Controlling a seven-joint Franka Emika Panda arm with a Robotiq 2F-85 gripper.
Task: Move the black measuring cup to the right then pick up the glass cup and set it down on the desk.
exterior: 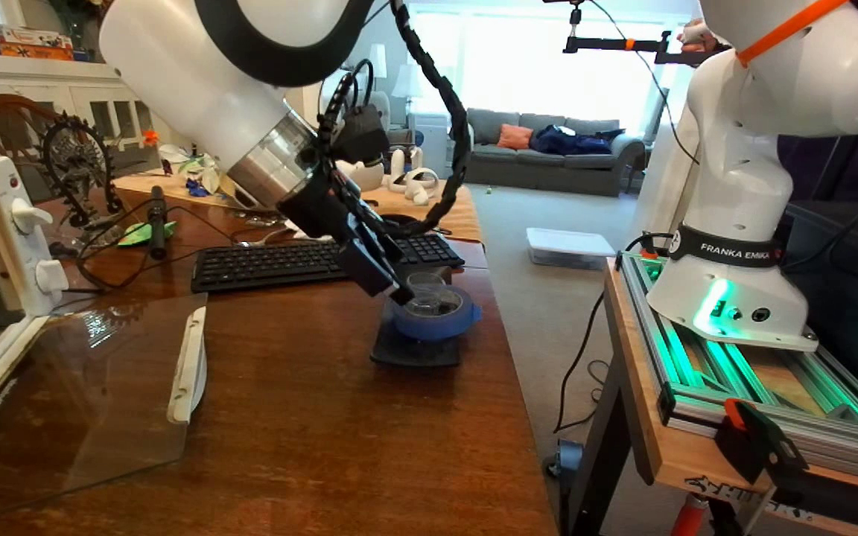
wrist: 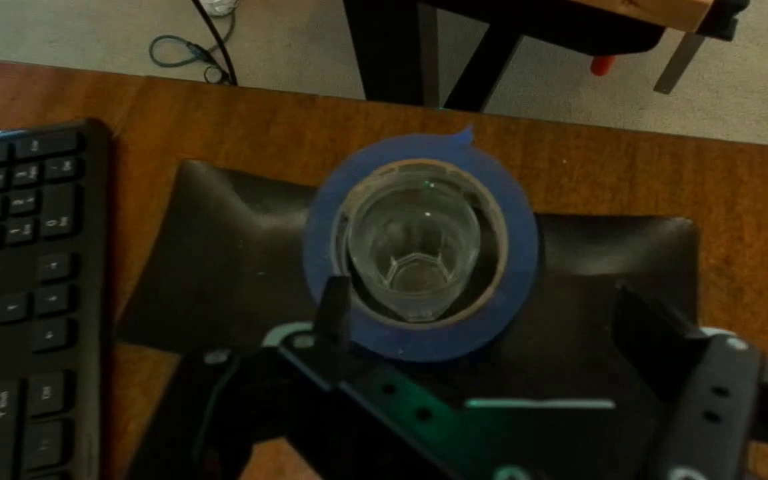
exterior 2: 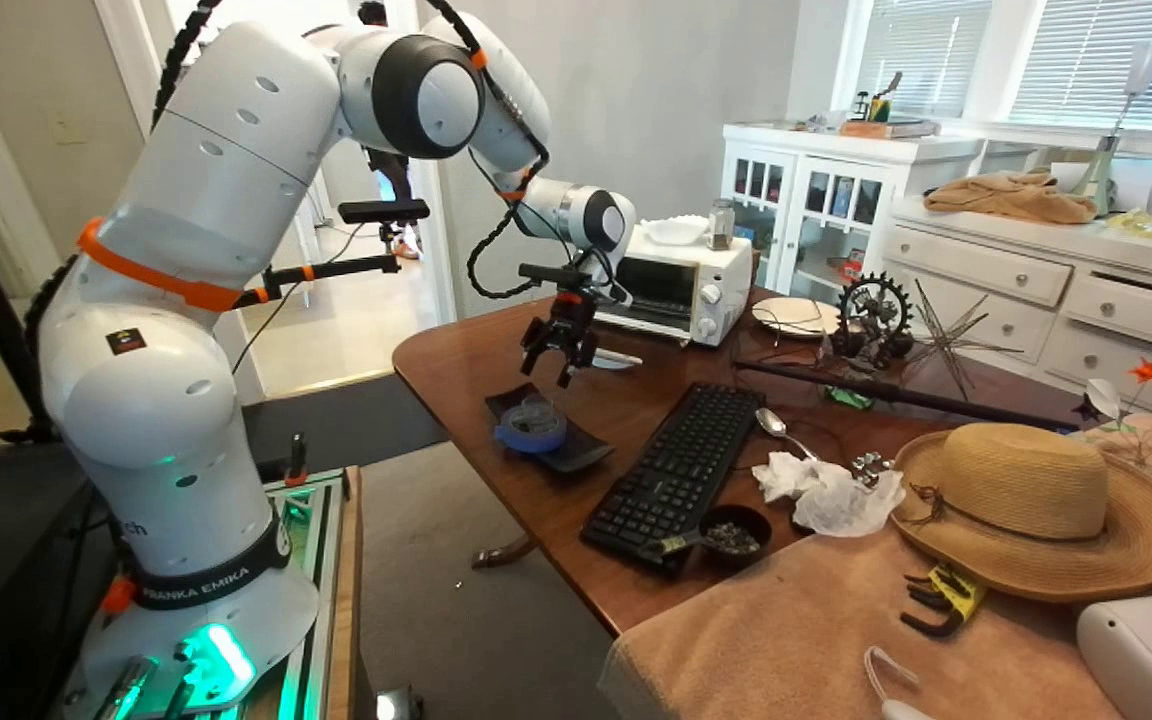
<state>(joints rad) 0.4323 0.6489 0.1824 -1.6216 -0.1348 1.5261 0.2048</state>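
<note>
The glass cup (wrist: 417, 260) stands inside a roll of blue tape (wrist: 437, 343), which lies on a black tray (wrist: 237, 260) near the desk's edge. The glass cup (exterior: 425, 298) and tape (exterior: 436, 327) also show in both exterior views. A black measuring cup (exterior 2: 736, 535) with a handle and small bits inside sits by the keyboard's end; it is out of the wrist view. The desk (exterior: 325, 432) is glossy reddish-brown wood. My gripper (wrist: 481, 293) is open and empty, above the tray. Its left finger overlaps the tape's rim in the wrist view; contact cannot be told.
A black keyboard (exterior 2: 681, 470) lies beside the tray. A white toaster oven (exterior 2: 681, 285) stands at one end, its glass door (exterior: 116, 387) lowered over the desk. A spoon (exterior 2: 771, 422), crumpled white paper (exterior 2: 836, 495) and a straw hat (exterior 2: 1026, 480) lie past the keyboard.
</note>
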